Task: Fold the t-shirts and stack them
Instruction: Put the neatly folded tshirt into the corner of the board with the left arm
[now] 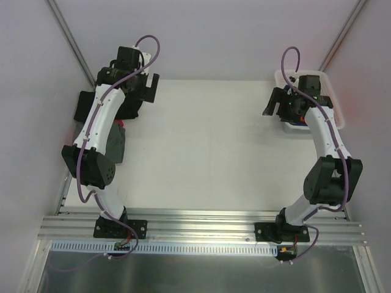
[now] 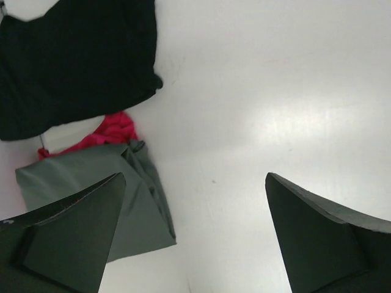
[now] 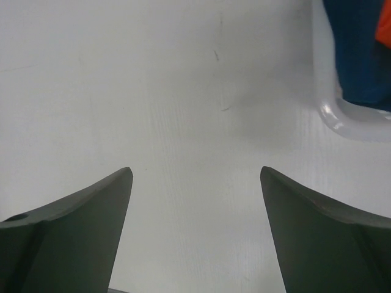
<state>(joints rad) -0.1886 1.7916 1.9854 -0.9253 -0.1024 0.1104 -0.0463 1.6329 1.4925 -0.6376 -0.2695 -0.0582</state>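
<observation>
A: Done so far?
B: Seemingly folded: grey t-shirt [image 2: 140, 201], magenta t-shirt [image 2: 115, 131] touching it, black t-shirt [image 2: 79, 61] just beyond, at left of tabletop [image 1: 208, 146].
A: Left to do?
B: In basket [image 3: 333, 116]: blue t-shirt [image 3: 357, 49], orange t-shirt [image 3: 385, 21]. Spread and empty: left claw [image 2: 194, 177], right claw [image 3: 195, 171].

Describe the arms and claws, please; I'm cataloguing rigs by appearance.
The left arm and right arm have white links with black joint housings, and a purple cable runs along each. The left claw and right claw each have two dark, wedge-shaped fingers tapering to points.
</observation>
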